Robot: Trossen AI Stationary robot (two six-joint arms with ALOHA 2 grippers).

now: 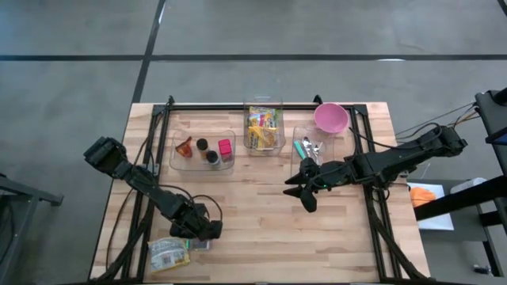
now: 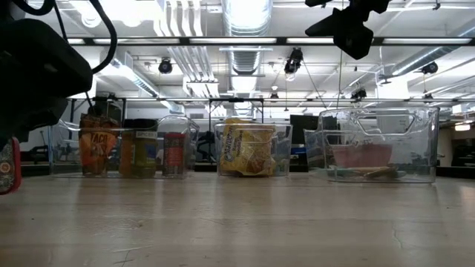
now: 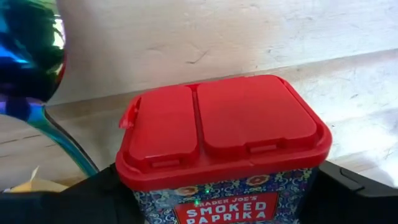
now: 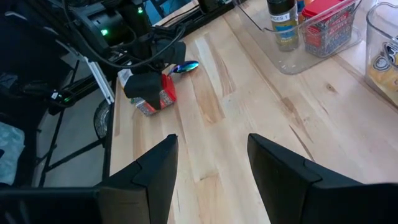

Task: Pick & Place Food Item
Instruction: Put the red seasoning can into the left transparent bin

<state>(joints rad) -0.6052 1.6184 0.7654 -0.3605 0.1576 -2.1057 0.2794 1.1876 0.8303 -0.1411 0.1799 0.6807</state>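
A smoked paprika tin (image 3: 224,155) with a red hinged lid stands near the table's front left corner, and also shows in the right wrist view as the tin (image 4: 163,93). My left gripper (image 1: 200,231) comes down over it, one finger on each side. My right gripper (image 4: 211,168) hangs open above the table's middle right (image 1: 305,190) with nothing between its fingers. In the low view only a red sliver of the tin (image 2: 7,167) shows at the left border, under the dark left arm. My left gripper has the tin between its two fingers, which lie against two opposite side walls (image 3: 140,199) just below the red lid. The fingers come steeply from above, slanting a little. The tin sits on the table (image 4: 149,111), lid toward the wrist; its base is hidden.
A flat food packet (image 1: 169,253) and a shiny blue spoon (image 3: 28,56) lie beside the tin. At the back stand three clear bins: spice jars (image 1: 203,152), yellow packets (image 1: 263,131), utensils (image 1: 310,148). A pink bowl (image 1: 330,117) sits at the far right. Bare wood spans the middle.
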